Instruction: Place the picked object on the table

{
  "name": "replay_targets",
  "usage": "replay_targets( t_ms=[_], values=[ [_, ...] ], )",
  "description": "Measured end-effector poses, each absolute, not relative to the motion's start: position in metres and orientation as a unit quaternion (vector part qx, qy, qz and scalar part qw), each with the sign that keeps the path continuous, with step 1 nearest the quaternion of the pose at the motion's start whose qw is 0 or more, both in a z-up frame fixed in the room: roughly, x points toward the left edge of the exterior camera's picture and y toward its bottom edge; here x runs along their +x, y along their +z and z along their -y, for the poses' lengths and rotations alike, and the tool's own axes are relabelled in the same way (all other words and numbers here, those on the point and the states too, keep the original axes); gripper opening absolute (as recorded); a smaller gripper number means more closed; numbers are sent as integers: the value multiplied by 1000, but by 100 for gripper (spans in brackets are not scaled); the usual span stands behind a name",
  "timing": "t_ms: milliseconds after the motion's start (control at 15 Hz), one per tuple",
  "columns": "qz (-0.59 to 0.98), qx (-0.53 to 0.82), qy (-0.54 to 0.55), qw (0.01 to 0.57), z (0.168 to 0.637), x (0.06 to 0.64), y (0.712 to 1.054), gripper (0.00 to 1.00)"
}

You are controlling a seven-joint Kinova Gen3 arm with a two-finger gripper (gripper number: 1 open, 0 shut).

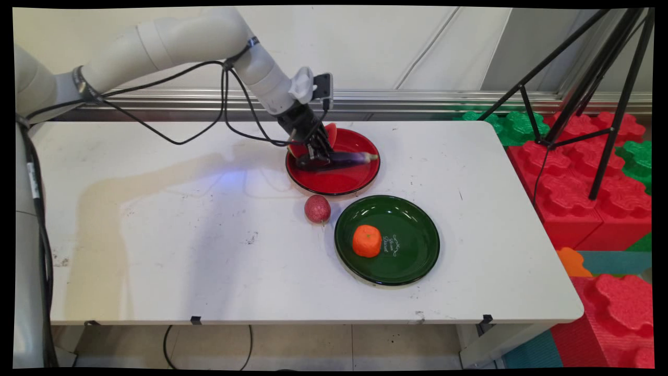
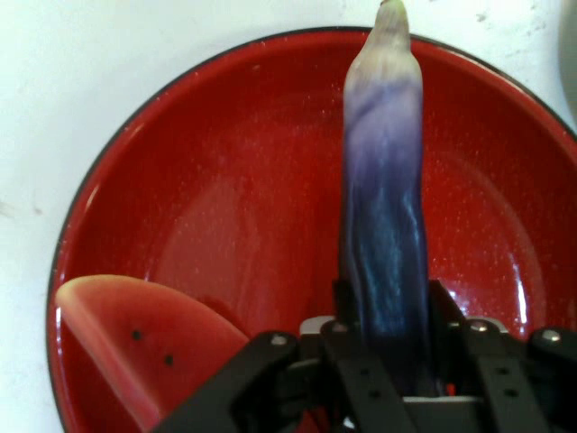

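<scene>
Gripper (image 2: 388,352) clamped on eggplant (image 2: 383,198), thick end hidden between the fingers. Eggplant lies in red plate (image 2: 225,180); watermelon slice (image 2: 135,343), partly cut off, also in it beside the gripper.

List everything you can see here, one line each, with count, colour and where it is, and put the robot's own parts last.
eggplant: one, purple, lying in the red plate, between the gripper's fingers
watermelon slice: one, red, in the red plate beside the gripper
red plate: one, red, far middle of the table
green plate: one, dark green, near side of the red plate
orange: one, orange, in the green plate
radish: one, speckled red, on the table left of the green plate
table: one, white
foam blocks: several, red and green, right of the table
tripod: one, black, over the blocks
gripper: one, black, closed on the eggplant
</scene>
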State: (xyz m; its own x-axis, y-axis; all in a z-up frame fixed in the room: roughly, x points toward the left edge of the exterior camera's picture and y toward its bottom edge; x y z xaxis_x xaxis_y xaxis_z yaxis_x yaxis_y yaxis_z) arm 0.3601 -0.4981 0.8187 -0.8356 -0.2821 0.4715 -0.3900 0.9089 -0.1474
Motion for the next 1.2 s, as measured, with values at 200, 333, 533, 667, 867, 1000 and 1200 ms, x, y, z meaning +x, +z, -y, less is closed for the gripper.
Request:
replay_targets(
  t_ms=[200,333,533,667,867,1000,1200],
  values=[
    [947,178,127,235,488,367,830,0],
    [944,178,135,242,478,375,842,0],
    [939,180,146,254,460,389,862,0],
    [936,181,151,262,448,398,875,0],
    [932,186,156,269,435,409,888,0],
    [929,190,159,274,422,420,899,0],
    [929,194,158,273,404,437,908,0]
  ],
)
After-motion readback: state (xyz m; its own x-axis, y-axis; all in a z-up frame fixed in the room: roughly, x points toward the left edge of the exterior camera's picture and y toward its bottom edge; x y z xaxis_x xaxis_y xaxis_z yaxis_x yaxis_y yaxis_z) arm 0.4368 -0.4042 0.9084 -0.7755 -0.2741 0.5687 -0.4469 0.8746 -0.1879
